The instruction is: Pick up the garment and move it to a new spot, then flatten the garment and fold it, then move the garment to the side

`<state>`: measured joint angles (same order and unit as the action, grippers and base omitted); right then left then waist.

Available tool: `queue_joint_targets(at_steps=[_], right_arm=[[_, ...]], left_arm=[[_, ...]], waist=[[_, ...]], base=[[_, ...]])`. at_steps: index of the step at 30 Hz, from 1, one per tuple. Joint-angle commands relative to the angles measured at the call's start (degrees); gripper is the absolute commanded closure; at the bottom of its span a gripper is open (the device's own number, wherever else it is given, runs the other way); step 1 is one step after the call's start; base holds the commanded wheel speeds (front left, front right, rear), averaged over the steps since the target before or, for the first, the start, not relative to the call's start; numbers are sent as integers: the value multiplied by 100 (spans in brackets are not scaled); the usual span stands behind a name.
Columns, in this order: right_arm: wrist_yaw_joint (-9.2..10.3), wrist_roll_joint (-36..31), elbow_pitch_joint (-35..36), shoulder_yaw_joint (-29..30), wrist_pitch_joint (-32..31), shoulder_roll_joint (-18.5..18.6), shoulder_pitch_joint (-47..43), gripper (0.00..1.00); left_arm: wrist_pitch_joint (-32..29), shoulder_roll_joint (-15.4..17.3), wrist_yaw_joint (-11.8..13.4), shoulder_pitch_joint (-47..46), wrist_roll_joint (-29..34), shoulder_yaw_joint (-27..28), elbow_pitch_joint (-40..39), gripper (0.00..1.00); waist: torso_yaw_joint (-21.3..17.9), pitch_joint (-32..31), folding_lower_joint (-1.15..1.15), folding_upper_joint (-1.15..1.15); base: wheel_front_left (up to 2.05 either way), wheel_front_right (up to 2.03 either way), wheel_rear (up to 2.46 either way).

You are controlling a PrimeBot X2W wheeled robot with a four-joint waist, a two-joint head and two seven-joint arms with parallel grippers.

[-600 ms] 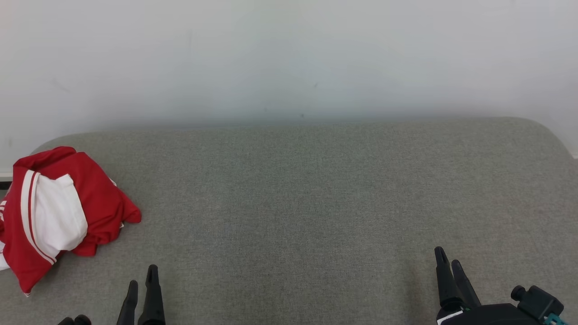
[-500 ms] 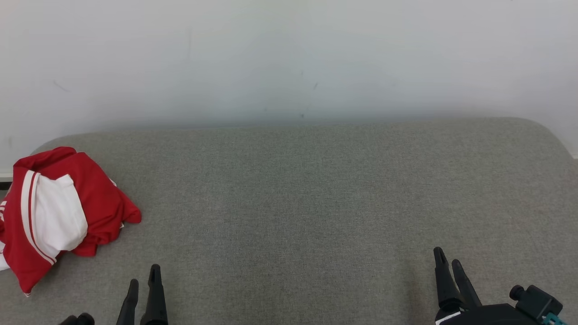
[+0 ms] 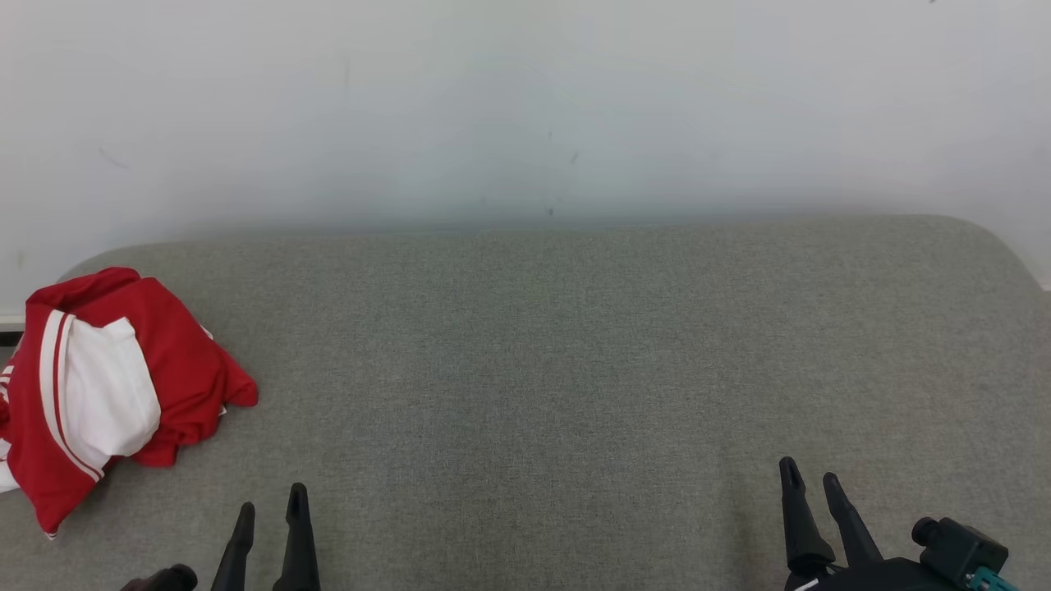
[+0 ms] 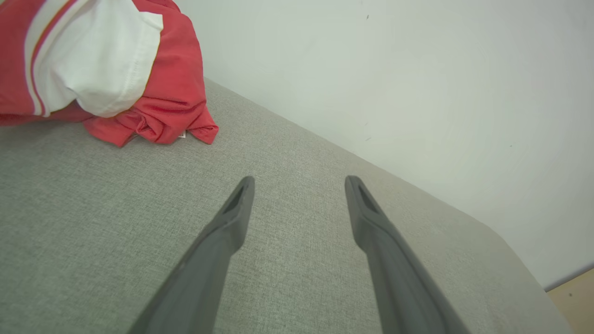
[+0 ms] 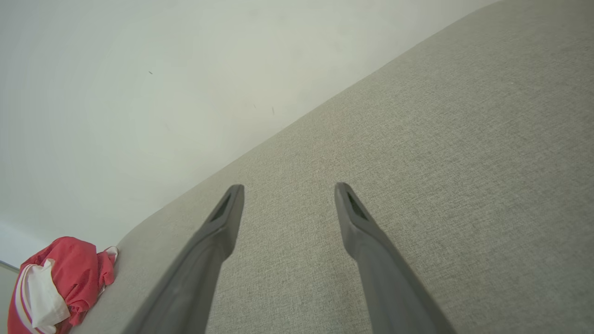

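1. Grey woven fabric covers a wide padded surface (image 3: 542, 345) with rounded far corners, set against a plain pale wall (image 3: 525, 107).
2. The garment (image 3: 115, 394), red with white panels and white stripes, lies crumpled in a heap at the left end of the surface. The head view's left border cuts part of it off. The heap is longer from near to far than from side to side.
3. The left gripper (image 3: 272, 499) hovers at the lower left of the head view, its two dark fingers spread apart and holding nothing. The garment lies ahead of it and to its left, near but not touching.
4. The right gripper (image 3: 810, 471) hovers at the lower right, fingers likewise parted and empty, well apart from the garment across bare fabric.
5. The left arm is much the nearer, so the pick-up probably falls to it, with a reach forward and to the left.
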<state>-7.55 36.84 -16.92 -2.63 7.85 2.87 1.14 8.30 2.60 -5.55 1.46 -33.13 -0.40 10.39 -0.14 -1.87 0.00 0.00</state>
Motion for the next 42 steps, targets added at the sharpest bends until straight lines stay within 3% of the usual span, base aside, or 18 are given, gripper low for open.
queue_joint_targets(at_steps=[1, 20, 42], right_arm=[[7, -158, 35, 1, 51, 8, 2, 0], [9, -1050, -58, -115, 265, 2, -46, 0], [11, -2108, -71, -194, 513, 4, -101, 0]], left_arm=[[50, 31, -13, 46, 192, -17, -35, 0], [314, 35, -37, 79, 1204, -137, 22, 0], [559, 39, 49, 112, 1721, -225, 251, 0]], waist=[[1, -1, 0, 0], [-4, -31, 0, 0], [9, -83, 0, 0]], base=[[0, 0, 0], [0, 0, 0], [0, 0, 0]])
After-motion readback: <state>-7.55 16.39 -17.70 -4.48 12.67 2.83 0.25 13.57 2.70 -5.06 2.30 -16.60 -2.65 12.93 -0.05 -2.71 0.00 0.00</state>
